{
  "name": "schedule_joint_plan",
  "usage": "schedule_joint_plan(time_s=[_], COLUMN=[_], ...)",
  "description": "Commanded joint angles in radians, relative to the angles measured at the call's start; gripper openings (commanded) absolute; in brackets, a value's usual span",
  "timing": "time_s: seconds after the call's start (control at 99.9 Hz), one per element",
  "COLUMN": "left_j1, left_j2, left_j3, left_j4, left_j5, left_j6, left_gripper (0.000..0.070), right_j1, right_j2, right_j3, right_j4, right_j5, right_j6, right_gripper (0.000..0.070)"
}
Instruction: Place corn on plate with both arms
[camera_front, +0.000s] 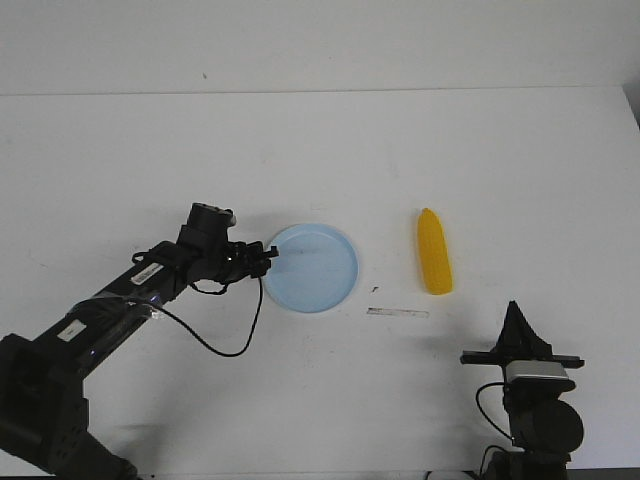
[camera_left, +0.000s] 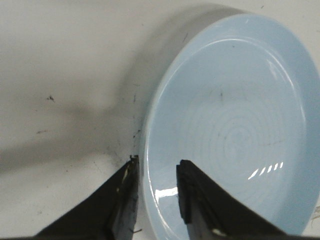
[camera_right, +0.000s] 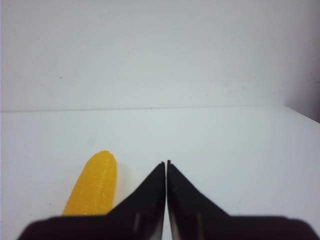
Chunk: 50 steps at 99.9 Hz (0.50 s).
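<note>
— Corn (camera_front: 434, 265) first: where does it lie?

— The corn lies flat on the white table (camera_front: 320, 150), right of the middle and well apart from the plate (camera_front: 330, 285), its long axis running roughly from the near edge toward the far edge. Nothing touches it. In the right wrist view the corn (camera_right: 94, 185) shows just beside the fingertips, off to one side of them.

— And the plate?

— The pale blue plate sits near the middle of the table, a little to the left of the corn. A thin strip (camera_front: 397, 313) lies on the table between them, nearer the front edge.

— What is the left gripper (camera_front: 268, 251) doing?

— It reaches in from the left and meets the plate's left rim. In the left wrist view the left gripper (camera_left: 157, 167) has its jaws parted with the plate (camera_left: 235, 115) rim between them; whether the pads actually press the rim is hard to tell.

— The right gripper (camera_front: 515, 312)?

— It hangs near the front right part of the table, short of the corn. Its wrist view shows the right gripper (camera_right: 166, 165) with fingertips pressed together, holding nothing.
</note>
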Motion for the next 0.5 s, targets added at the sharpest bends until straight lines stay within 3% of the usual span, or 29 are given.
schedule_joint_plan(time_s=[0.0, 0.22, 0.33, 0.491], left_j1=[-0.003, 0.021, 0.023, 0.042], left_j2=[-0.029, -0.117, -0.192, -0.349], left_j3=[0.014, 0.010, -0.031, -0.191], left_j4=[0.006, 0.006, 0.050, 0.223], left_j5=[-0.018, -0.027, -0.084, -0.129], left_j6=[0.042, 0.050, 0.080, 0.152], left_gripper=[0.0162, 0.0158, 0.0146, 0.0048], right_j1=[0.000, 0.000, 0.000, 0.000], right_j2=[0.001, 0.001, 0.001, 0.001], right_j3=[-0.001, -0.001, -0.001, -0.001], right_j4=[0.010, 0.010, 0.010, 0.010], right_j5=[0.000, 0.000, 0.000, 0.000], right_j6=[-0.001, -0.001, -0.001, -0.001], right_gripper=[0.0002, 0.0002, 0.0002, 0.0001])
